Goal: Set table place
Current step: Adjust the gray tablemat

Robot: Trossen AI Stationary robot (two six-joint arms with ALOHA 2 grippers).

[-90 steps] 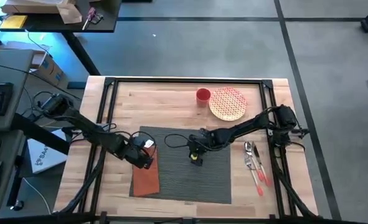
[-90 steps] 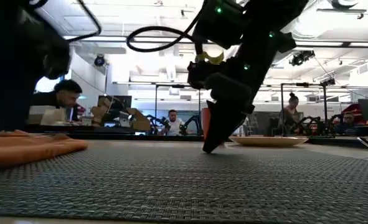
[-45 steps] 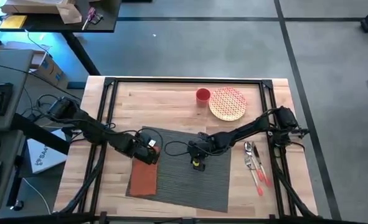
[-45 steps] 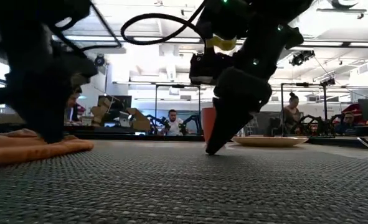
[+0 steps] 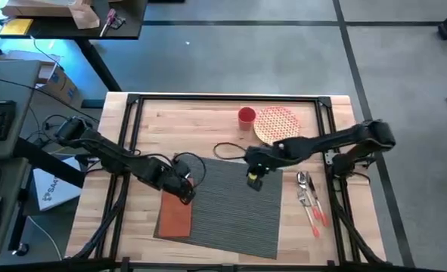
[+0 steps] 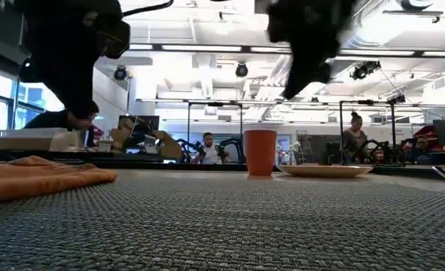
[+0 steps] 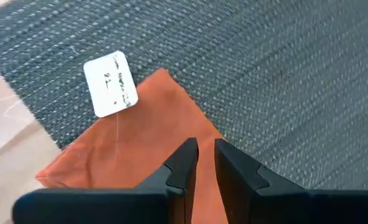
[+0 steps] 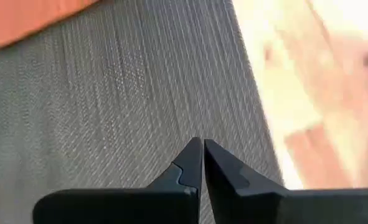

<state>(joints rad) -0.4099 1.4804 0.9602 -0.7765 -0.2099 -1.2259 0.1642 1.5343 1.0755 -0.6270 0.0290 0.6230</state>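
Right now the mat [image 5: 225, 202] lies skewed on the desk [image 5: 208, 121], its near corner swung toward the front rail, so I judge it is not yet squared up for a place setting. My right pincer [image 5: 255, 180] hangs just above the mat's far right part, fingers pressed together with nothing between them; the low view shows it lifted clear of the weave. My left pincer [image 5: 185, 193] sits over the napkin [image 5: 175, 218], which lies below it on the mat's left edge and partly on bare wood. Its fingers [image 7: 182, 163] are nearly together, a thin gap showing, gripping nothing that I can see; a white tag [image 7: 110, 83] lies just ahead of them on the cloth. Beyond the right pincer stand the cup [image 5: 246, 115] and plate [image 5: 276, 125], touching or nearly so, well off the mat. The cutlery [image 5: 311, 199] lies to its right on wood, apart from the mat. I judge all these wait there until the mat is straight.
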